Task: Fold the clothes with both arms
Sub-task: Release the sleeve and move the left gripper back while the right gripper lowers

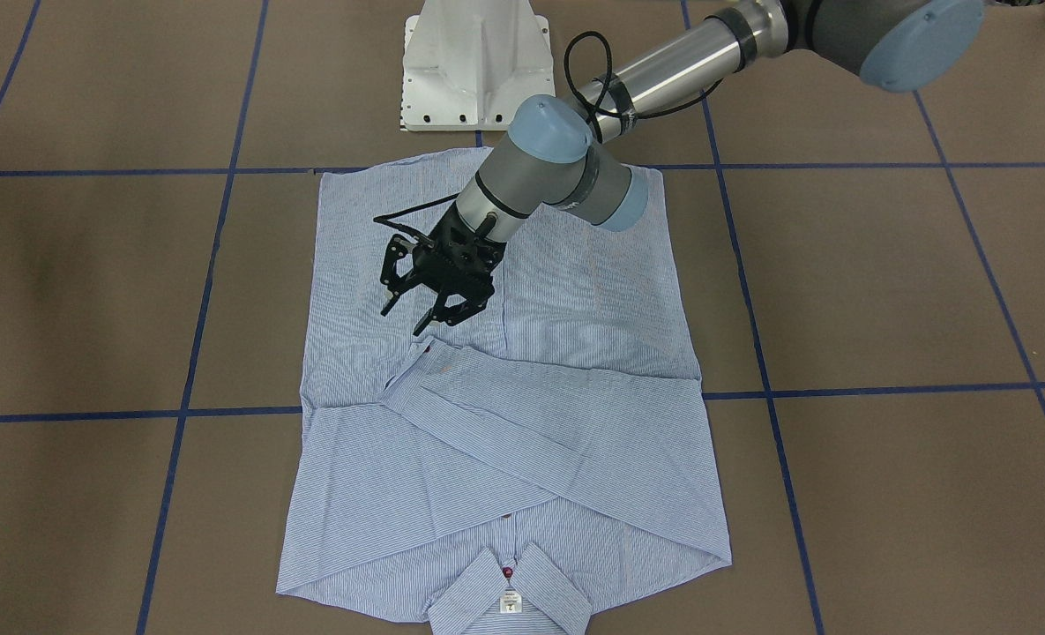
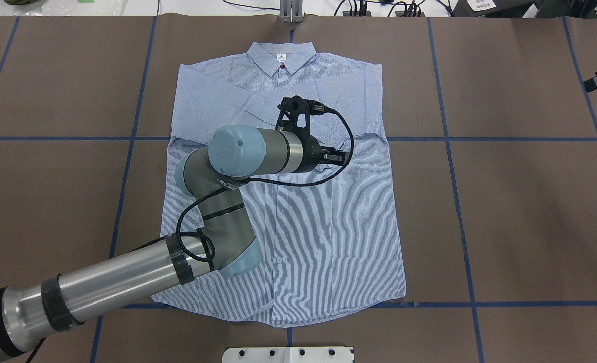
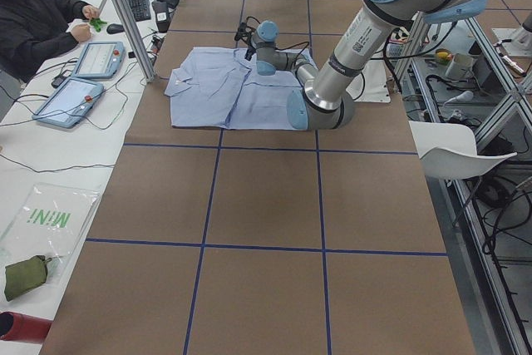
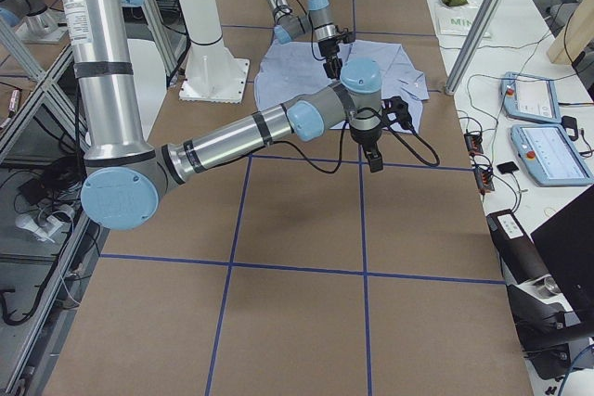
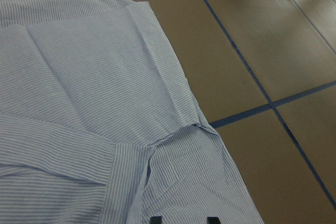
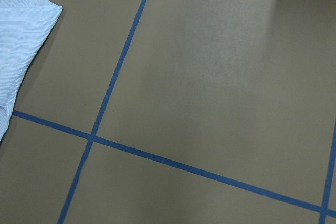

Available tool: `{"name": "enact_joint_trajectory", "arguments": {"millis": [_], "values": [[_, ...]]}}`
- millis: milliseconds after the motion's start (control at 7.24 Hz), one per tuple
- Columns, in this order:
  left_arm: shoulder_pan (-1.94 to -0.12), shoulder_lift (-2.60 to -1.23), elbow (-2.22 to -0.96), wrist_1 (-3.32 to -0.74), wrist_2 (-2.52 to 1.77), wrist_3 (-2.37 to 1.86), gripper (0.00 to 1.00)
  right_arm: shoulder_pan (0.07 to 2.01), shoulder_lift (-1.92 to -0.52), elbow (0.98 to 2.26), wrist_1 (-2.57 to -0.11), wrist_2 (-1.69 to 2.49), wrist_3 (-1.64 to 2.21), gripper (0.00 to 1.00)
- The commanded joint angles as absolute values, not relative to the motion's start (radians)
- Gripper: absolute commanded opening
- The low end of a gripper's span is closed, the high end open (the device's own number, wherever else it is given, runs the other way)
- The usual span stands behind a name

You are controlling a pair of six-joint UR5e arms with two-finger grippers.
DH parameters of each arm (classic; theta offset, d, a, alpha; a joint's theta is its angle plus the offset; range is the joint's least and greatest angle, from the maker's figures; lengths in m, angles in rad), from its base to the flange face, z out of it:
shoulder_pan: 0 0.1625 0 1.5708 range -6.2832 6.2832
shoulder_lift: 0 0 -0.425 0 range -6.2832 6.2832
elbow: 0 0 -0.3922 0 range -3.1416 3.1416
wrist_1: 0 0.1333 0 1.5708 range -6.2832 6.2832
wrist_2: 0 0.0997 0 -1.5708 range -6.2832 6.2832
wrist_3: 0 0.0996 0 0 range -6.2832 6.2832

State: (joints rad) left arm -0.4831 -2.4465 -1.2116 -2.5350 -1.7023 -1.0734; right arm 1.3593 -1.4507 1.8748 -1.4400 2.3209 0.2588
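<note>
- The light blue striped button-up shirt [image 1: 522,423] lies flat, mid brown desk [image 1: 884,282].
- The left silver-grey arm [image 1: 531,176] has its jaws spread and empty above the sleeve cuff [image 1: 412,366]; the right arm [image 4: 223,141], I cannot tell.
- Risk: pinching the layers beneath too, which would drag the fold askew.

Front view crops the shirt collar [image 1: 548,591] (right end effector [image 4: 374,162] out of view).

A brown table [image 2: 505,201] bears a grid of blue tape [image 2: 479,304]. A white base [image 1: 476,66] stands at its edge. On a side bench [image 3: 83,160] lie two tablets [image 3: 69,101], a keyboard [image 3: 137,3], a clear bag [image 3: 50,222] and a green pouch [image 3: 23,276]. A person [image 3: 37,22] in black sits there. A white chair [image 3: 453,149] stands on the opposite side.
</note>
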Motion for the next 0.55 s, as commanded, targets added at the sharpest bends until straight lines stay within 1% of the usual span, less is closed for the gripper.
{"name": "enact_joint_trajectory", "arguments": {"millis": [0,276,414], "values": [[-0.48,-2.405,-1.323,-2.42,-1.707,-0.996,1.0,1.324,-1.453,1.958,-1.439,2.316,0.427,1.0],[-0.486,-2.27,-1.525,-2.34,-1.791,-0.959,1.0,1.165,-1.471,2.064,-1.418,2.227,0.623,1.0],[-0.488,-2.2,-1.614,-2.285,-1.793,-0.956,1.0,1.06,-1.485,2.109,-1.369,2.15,0.775,1.0]]}}
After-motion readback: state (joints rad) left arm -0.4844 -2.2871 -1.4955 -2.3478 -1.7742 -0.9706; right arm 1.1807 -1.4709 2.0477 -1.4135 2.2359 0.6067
